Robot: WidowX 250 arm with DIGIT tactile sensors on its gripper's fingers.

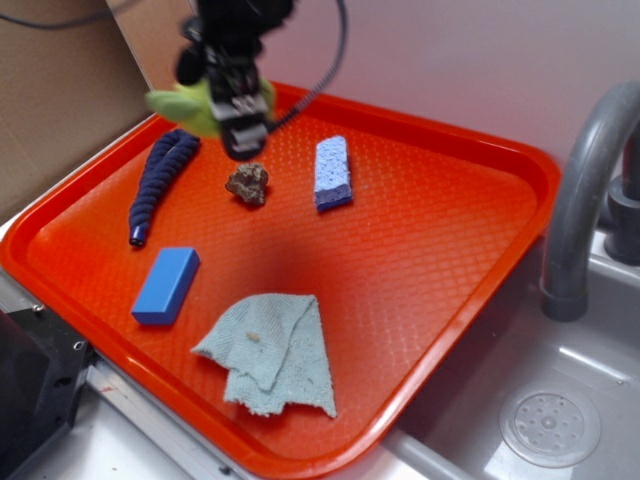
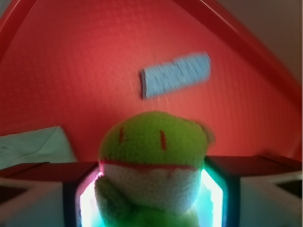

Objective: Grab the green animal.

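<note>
1. The jaws of the gripper (image 2: 151, 198) pinch the green animal (image 2: 154, 161) from both sides, pressing into its pale lower face and body; in the wrist view the toy fills the gap between them.
2. The green animal (image 1: 195, 100) hangs in that grip above the far left part of the orange tray (image 1: 450, 260), clear of its floor.
3. It looks light, soft and fuzzy, so it should squash under pressure rather than slip. The body below the round head, where the jaws now sit, seems the surest hold, since the stubby limbs would likely pull free.
4. Counted on the tray: one green animal, and just below it one brown rock (image 1: 247, 184).
5. Left of the rock lies one dark blue ribbed piece (image 1: 160, 182); right of the rock, one pale blue sponge (image 1: 333, 172).
6. Nearer the camera than the rock sit one blue block (image 1: 166, 286) and one teal cloth (image 1: 272, 352).
7. Right of the tray stands one grey tap (image 1: 580, 200) over a sink.
</note>
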